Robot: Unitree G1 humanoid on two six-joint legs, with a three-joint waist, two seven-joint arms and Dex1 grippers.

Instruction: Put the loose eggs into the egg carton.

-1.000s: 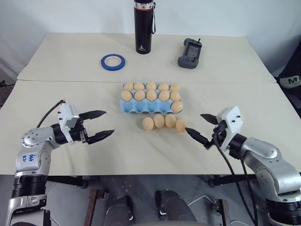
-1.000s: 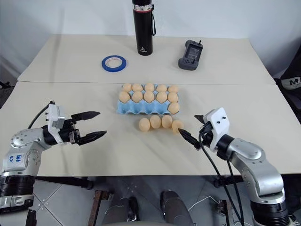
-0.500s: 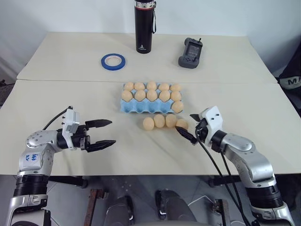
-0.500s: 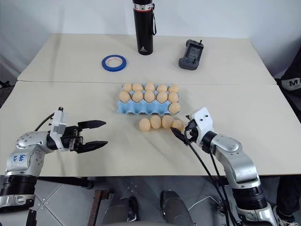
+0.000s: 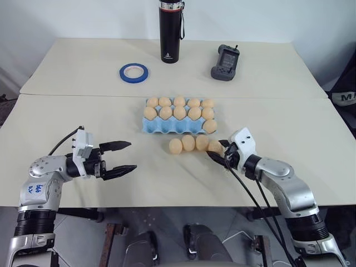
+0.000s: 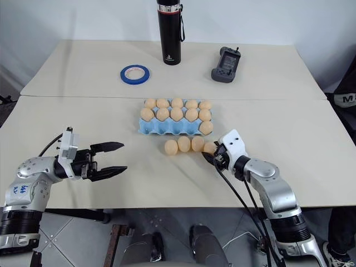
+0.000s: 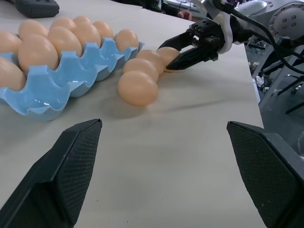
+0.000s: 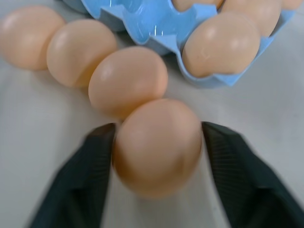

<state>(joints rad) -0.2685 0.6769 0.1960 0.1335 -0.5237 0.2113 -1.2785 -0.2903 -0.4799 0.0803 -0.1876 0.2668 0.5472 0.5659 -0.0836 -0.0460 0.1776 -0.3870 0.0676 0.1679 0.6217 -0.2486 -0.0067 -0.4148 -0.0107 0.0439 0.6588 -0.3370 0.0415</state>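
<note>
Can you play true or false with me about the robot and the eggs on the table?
1. Four eggs lie loose on the table in front of the egg carton. True: the loose eggs sit in a row beside it.
2. The right gripper has its fingers on either side of an egg. True: the end egg fills the gap between them.
3. The left gripper is holding an egg. False: it is open and holds nothing.
4. The egg carton is full. False: cups in its near row are bare blue.
5. The tape roll is red. False: it is blue.
</note>
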